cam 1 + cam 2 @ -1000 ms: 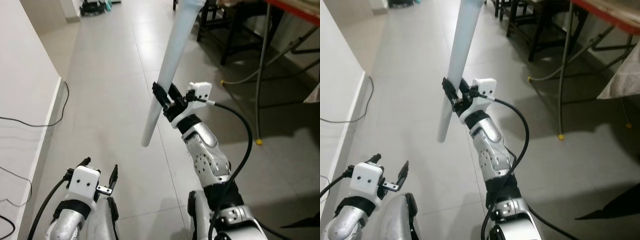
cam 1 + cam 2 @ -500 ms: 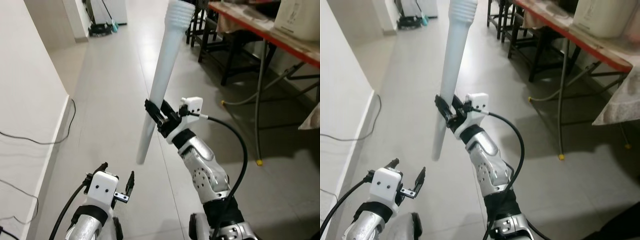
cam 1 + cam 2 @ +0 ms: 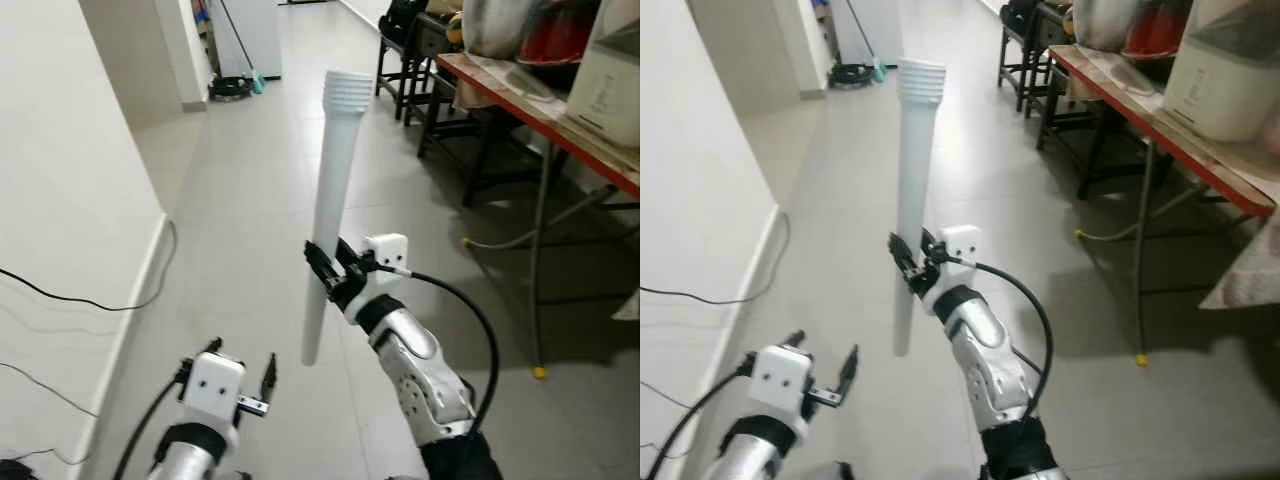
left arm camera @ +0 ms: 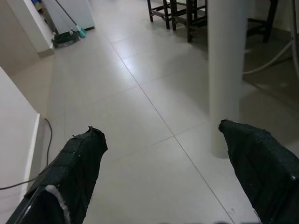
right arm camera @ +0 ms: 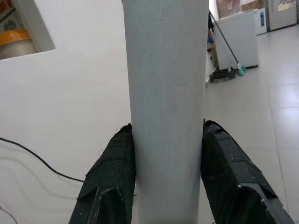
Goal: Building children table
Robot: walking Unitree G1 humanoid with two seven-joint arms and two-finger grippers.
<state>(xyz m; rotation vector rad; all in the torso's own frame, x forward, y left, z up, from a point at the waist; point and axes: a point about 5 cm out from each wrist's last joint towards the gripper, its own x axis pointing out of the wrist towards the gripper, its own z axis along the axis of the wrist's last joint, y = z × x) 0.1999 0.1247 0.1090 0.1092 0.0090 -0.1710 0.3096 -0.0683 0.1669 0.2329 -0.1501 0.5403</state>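
A long white table leg (image 3: 332, 190), a plastic tube with a ribbed threaded top end, stands nearly upright in the air over the tiled floor. My right gripper (image 3: 326, 278) is shut on its lower part, both black fingers (image 5: 114, 182) pressed against the tube's sides (image 5: 166, 112). My left gripper (image 3: 240, 368) hangs low at the left, open, with nothing between its fingers (image 4: 70, 172). In the left wrist view the white leg (image 4: 227, 70) rises just past the gripper's tips.
A white wall (image 3: 70, 200) with black cables (image 3: 100, 300) along its foot runs on the left. A red-edged table (image 3: 540, 100) with appliances and dark stools (image 3: 415, 60) stand on the right. A mop (image 3: 235, 80) sits far down the corridor.
The camera has tilted up, showing more of the corridor. The leg has swung from leaning right to nearly upright, still in my right gripper. The left gripper stays open.
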